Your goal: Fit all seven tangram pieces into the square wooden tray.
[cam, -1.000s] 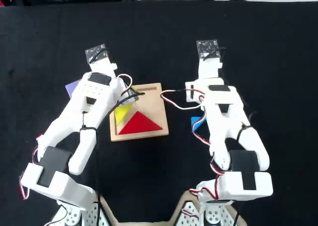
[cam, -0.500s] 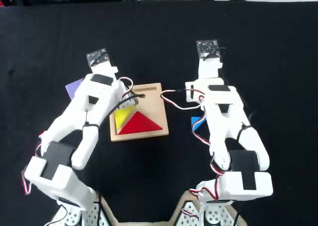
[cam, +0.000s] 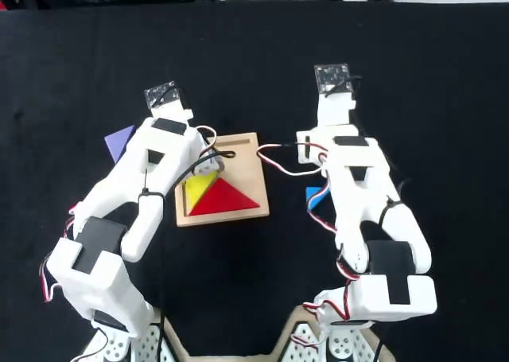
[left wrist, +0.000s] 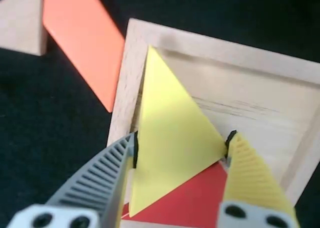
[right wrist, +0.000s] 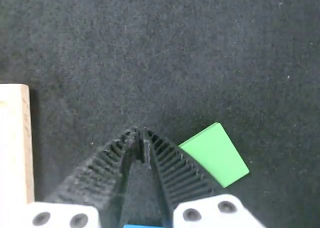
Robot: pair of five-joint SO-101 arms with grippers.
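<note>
The square wooden tray (cam: 238,151) lay on the black counter (cam: 413,75) between the two arms. In the high view a red triangle (cam: 227,196) sat in the tray's near half. A yellow triangle (cam: 195,185) lay against it on the tray's left side, partly under the left arm. The left pincer (cam: 208,161) was over the tray there.

The left wrist view made this plain. The left pincer (left wrist: 182,140) was open around the yellow triangle (left wrist: 167,143), with one finger against each of two edges. That piece lay over part of the red triangle (left wrist: 200,203) and ran up close along the tray's left rim (left wrist: 210,42). This view also showed an orange parallelogram (left wrist: 82,42) just outside that rim, and beyond it a bare-wood triangle (left wrist: 20,20). Both were hidden under the arm from above.

From above, a purple piece (cam: 119,142) lay left of the tray, well apart, and a blue piece (cam: 314,196) peeked out from under the right arm, right of the tray.

In the right wrist view the right pincer (right wrist: 139,138) was pinched closed on nothing above bare counter, beside the tray's edge (right wrist: 12,138). A green piece (right wrist: 215,154) lay just beside its tips, on the side away from the tray. A sliver of the blue piece (right wrist: 137,226) showed beneath its fingers.
</note>
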